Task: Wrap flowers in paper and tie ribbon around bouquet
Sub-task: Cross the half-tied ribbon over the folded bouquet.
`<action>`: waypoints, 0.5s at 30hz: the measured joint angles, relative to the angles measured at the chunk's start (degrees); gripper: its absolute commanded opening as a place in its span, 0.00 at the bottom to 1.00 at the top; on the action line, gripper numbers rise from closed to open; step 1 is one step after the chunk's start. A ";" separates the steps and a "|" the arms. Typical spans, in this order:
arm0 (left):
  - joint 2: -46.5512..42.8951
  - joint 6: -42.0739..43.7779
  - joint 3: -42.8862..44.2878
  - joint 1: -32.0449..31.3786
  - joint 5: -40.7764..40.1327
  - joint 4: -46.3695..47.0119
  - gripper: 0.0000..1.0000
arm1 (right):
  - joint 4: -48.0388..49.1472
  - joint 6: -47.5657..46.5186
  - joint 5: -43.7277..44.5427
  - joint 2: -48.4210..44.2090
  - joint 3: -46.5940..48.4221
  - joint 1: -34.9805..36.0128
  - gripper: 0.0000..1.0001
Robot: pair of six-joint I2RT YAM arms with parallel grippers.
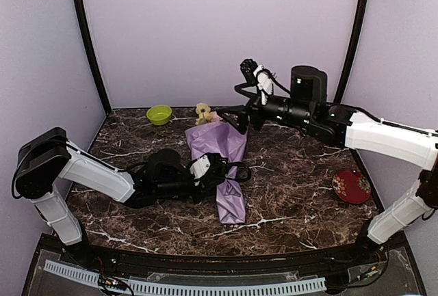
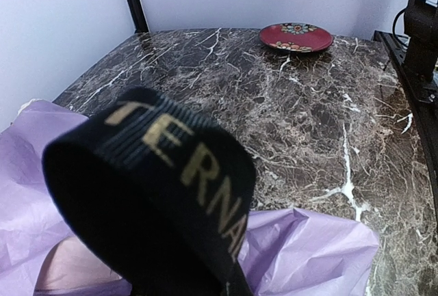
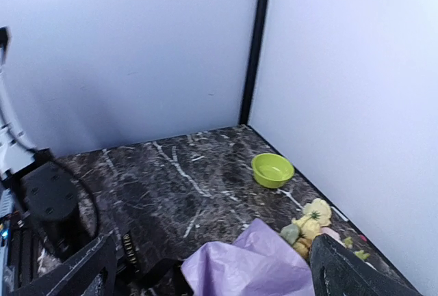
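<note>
Mid-table, left gripper (image 1: 229, 171) closed, apparently pinching ribbon (image 2: 157, 193) at bouquet (image 1: 220, 147), right gripper (image 1: 239, 122) spread wide just above its wide end, flowers (image 1: 204, 113) pointing toward back wall, bowl (image 1: 159, 113) and plate (image 1: 351, 186) well apart.

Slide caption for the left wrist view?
Gold-lettered black ribbon arches close to the lens above lilac paper; red plate far across the marble table.

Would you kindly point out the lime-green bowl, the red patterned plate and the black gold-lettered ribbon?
Lime-green bowl (image 1: 159, 114): top view, its hollow.
Red patterned plate (image 2: 295, 37): left wrist view, its centre.
Black gold-lettered ribbon (image 2: 178, 166): left wrist view, lettered face.
</note>
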 measured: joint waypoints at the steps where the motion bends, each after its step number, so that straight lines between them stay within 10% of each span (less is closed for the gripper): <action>1: 0.00 -0.55 -0.04 0.55 1.18 0.20 0.00 | 1.57 -0.61 -3.45 -1.90 -3.15 -0.90 0.97; 15: -0.09 -1.42 -1.09 2.14 6.47 1.49 0.00 | -6.27 -4.68 -33.44 10.49 -8.79 -5.90 0.75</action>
